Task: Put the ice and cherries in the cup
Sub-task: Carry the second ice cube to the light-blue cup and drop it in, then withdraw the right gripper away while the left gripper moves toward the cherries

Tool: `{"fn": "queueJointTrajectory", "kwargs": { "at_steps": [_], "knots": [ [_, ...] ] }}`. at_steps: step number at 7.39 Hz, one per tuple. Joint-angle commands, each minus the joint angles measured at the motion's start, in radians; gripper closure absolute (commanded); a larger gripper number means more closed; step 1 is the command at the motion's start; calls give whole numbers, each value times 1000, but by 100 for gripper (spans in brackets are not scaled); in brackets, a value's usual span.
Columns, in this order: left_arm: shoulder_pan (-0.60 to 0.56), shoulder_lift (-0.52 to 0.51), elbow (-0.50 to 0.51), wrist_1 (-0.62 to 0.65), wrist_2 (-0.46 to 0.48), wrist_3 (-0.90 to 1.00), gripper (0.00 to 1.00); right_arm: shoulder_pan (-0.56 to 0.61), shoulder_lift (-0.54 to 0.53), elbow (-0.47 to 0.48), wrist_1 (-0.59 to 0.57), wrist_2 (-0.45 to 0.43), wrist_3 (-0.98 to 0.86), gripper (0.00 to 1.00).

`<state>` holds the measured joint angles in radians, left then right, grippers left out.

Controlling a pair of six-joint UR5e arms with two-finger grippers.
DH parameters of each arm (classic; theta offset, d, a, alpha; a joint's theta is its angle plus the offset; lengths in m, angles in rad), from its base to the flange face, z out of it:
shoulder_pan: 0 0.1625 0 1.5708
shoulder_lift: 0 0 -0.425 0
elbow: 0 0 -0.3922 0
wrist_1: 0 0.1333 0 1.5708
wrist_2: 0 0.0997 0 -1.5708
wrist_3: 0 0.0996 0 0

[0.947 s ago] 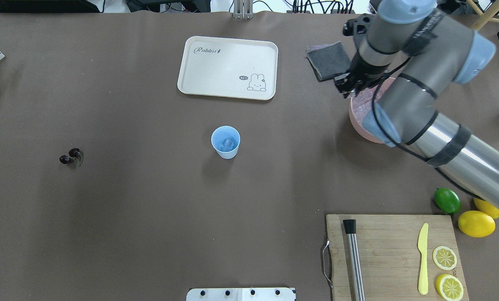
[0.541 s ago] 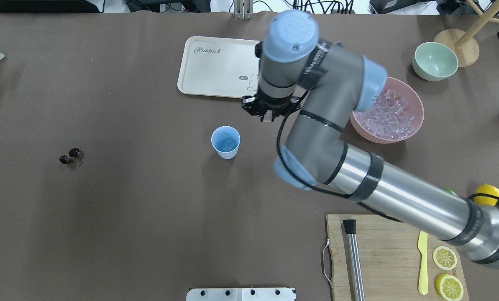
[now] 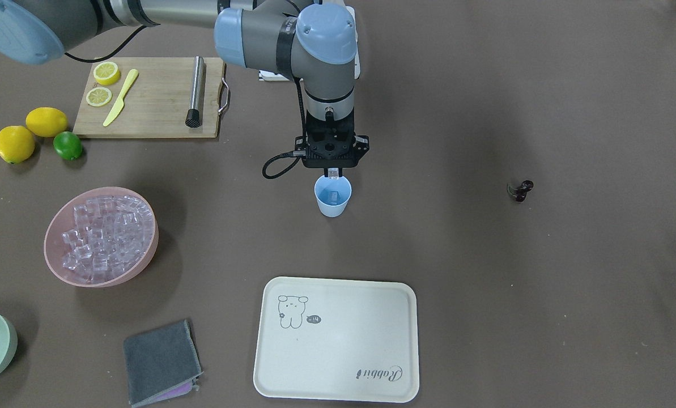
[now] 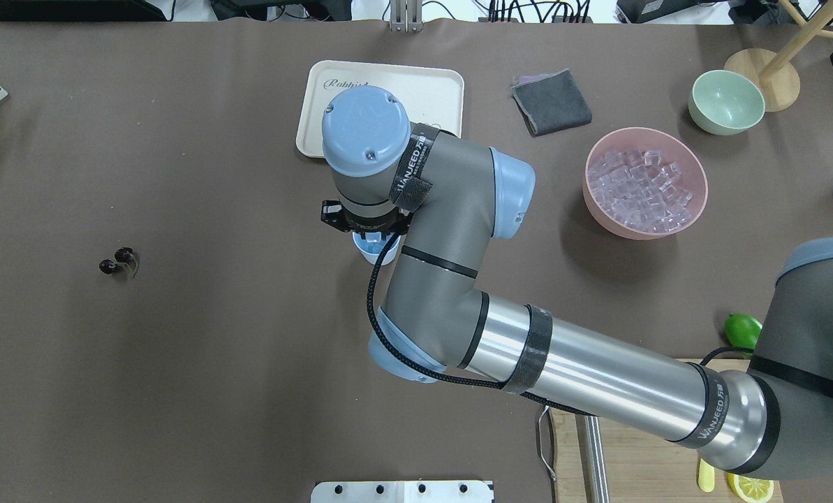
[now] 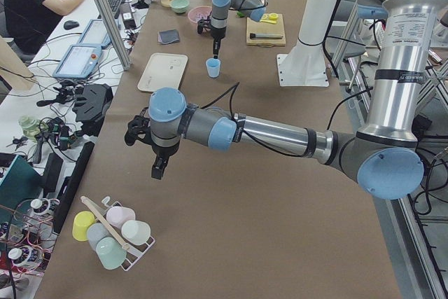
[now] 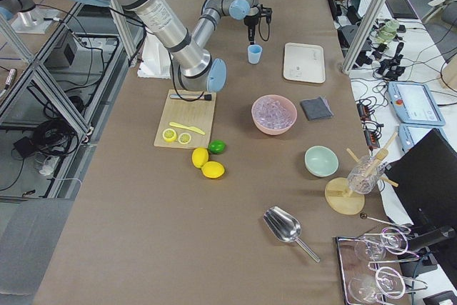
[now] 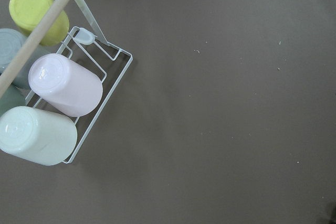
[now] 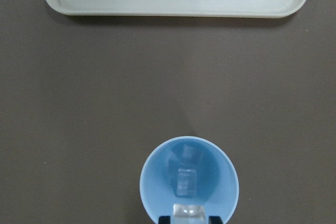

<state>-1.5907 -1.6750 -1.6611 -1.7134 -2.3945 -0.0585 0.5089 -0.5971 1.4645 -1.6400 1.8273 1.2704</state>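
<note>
The pale blue cup [image 3: 332,199] stands mid-table with ice cubes [image 8: 185,181] inside it. My right gripper [image 3: 332,173] hangs straight over the cup's rim, shut on one clear ice cube [image 8: 190,212]. In the overhead view the arm hides most of the cup [image 4: 376,254]. More ice [image 3: 102,238] is heaped in the pink bowl [image 4: 695,209]. The dark cherries [image 4: 118,261] lie alone on the table far to the robot's left and also show in the front view [image 3: 521,189]. My left gripper [image 5: 159,169] shows only in the exterior left view, far from the cup; I cannot tell its state.
A cream tray [image 3: 338,340] lies beyond the cup, with a grey cloth [image 3: 159,361] and a pale green bowl [image 4: 727,101] nearby. A cutting board [image 3: 151,96] holds lemon slices, a knife and a metal muddler. A rack of cups [image 7: 50,103] lies below the left wrist.
My right arm swung from over the pink bowl across to the left and now hangs above the cup. The cherries and cup have not moved.
</note>
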Motion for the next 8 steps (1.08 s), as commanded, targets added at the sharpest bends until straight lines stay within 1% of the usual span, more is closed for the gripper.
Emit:
{"fn": "queueJointTrajectory", "kwargs": {
  "at_steps": [1, 2, 3, 4, 5, 6, 7, 8],
  "knots": [
    [0, -2, 3, 0, 0, 0, 2, -1, 0, -6, 0, -22, -5, 29],
    [0, -2, 3, 0, 0, -1, 2, 3, 0, 2, 2, -22, -6, 3],
    [0, -3, 1, 0, 0, 0, 2, 34, -7, 17, -1, -8, -22, 2],
    [0, -5, -5, 0, 0, -1, 2, 90, -86, 77, 0, 19, -101, 1],
    [8, -23, -14, 1, 0, -58, 2, 208, -212, 153, 0, 121, -232, 1],
    [53, -61, -31, -8, 2, -160, 2, 367, -330, 201, 0, 241, -422, 1],
    [131, -104, -26, -8, 3, -238, 2, 516, -425, 197, 0, 335, -615, 1],
    [208, -173, -14, -8, 14, -323, 2, 636, -510, 206, 2, 384, -787, 1]
  ]
}}
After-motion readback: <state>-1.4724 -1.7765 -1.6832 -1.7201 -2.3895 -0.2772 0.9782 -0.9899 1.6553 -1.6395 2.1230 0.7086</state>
